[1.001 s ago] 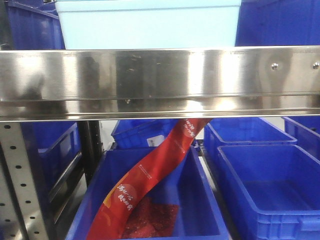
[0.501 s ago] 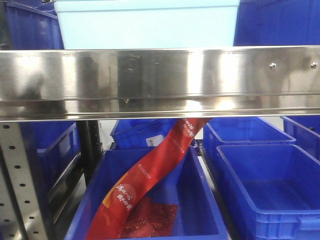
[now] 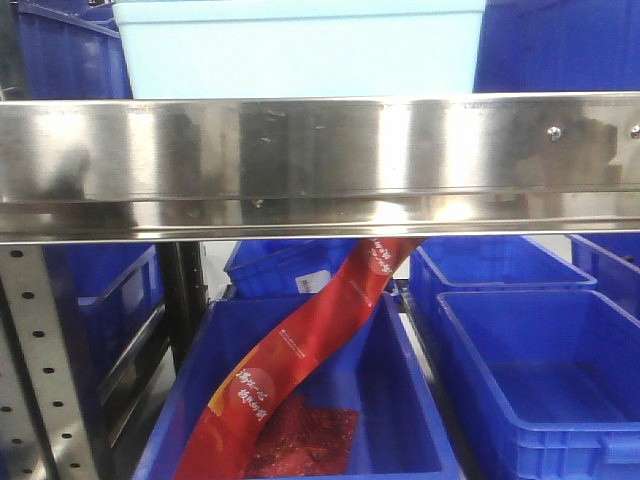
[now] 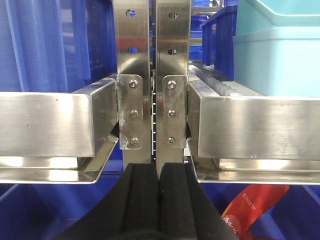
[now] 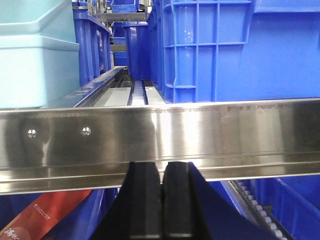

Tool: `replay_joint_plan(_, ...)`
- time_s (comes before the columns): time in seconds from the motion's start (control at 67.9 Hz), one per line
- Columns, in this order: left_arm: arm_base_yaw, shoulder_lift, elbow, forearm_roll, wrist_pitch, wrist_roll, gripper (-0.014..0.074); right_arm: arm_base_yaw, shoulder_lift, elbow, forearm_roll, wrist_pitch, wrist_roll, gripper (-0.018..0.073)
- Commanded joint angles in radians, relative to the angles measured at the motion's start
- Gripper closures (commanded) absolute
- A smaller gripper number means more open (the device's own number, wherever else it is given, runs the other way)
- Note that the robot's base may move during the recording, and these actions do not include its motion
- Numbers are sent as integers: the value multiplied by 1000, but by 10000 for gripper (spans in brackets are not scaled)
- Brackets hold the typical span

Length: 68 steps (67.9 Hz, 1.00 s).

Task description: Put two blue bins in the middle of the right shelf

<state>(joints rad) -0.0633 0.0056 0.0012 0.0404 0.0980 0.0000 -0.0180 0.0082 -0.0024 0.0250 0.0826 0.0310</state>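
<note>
A pale sky-blue bin (image 3: 300, 50) stands on the shelf behind the steel front rail (image 3: 320, 165). It shows at the right of the left wrist view as a pale bin (image 4: 280, 65) and at the left of the right wrist view as a pale bin (image 5: 35, 70). In both, a second pale bin (image 5: 30, 15) appears nested on top. My left gripper (image 4: 158, 172) is shut and empty, below the rail in front of the steel uprights. My right gripper (image 5: 161, 170) is shut and empty, just under the rail. Neither gripper touches a bin.
Dark blue crates flank the pale bin on the shelf, one large crate (image 5: 240, 50) to its right. Twin steel uprights (image 4: 172, 75) stand left of the bin. Below, an open dark blue crate (image 3: 400, 400) holds a long red packet (image 3: 300, 350); another open crate (image 3: 540, 370) sits to the right.
The front view has shifted by a few pixels. No object has moved.
</note>
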Motion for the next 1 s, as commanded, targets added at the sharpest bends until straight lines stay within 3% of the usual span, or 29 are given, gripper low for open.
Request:
replay_joint_plan(0.0,1,-6,-1,-5,-18,0,707,0,-8,2,-1,-14,-7,721)
replay_joint_plan(0.987,1,-6,-1,-5,-18,0,707,0,-8,2,-1,-14,-7,721)
